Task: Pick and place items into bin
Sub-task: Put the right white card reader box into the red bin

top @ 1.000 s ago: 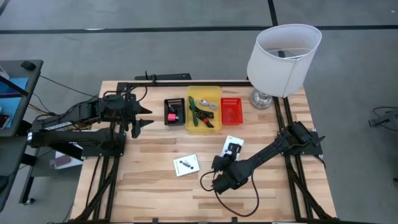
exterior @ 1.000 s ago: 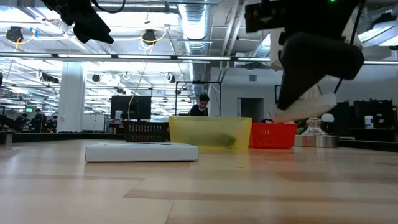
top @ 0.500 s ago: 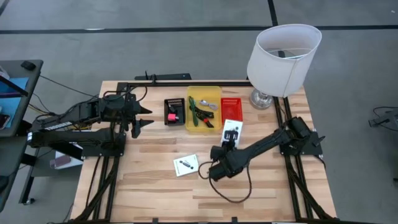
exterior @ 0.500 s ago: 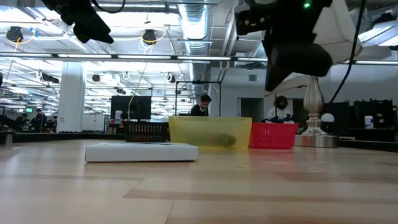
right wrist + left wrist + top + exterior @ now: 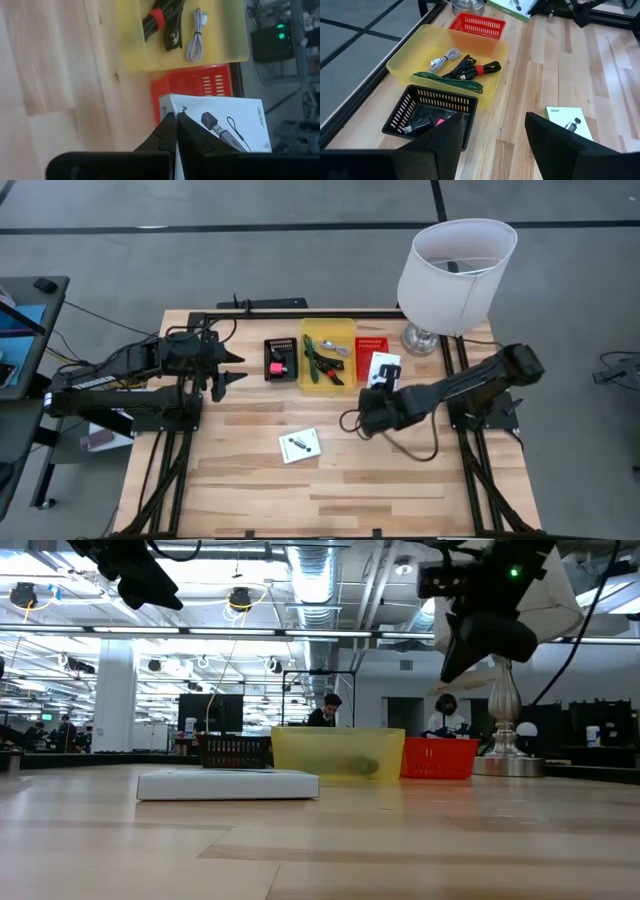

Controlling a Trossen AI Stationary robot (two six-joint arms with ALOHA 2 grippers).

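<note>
R claw (image 5: pixel 375 380) clamped on a white card (image 5: pixel 383 367), held over red bin (image 5: pixel 372 357), clear of tabletop (image 5: pixel 400 470). Yellow bin (image 5: pixel 327 354) beside it w/ silver cable (image 5: pixel 440 60), red-and-black cable (image 5: pixel 475 69). 2nd white card (image 5: pixel 299 445) flat on tabletop. L claw (image 5: pixel 232 370) spread apart, empty, near black bin (image 5: pixel 280 358)

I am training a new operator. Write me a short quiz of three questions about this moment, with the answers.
1. True or false: the right claw holds a white card above the red basket.
2. Which container holds the silver cable? A: black basket. B: yellow bin. C: red basket.
3. How many white cards lie on the table?

Key: 1. True. 2. B, the yellow bin. 3. One, the second white card.
</note>
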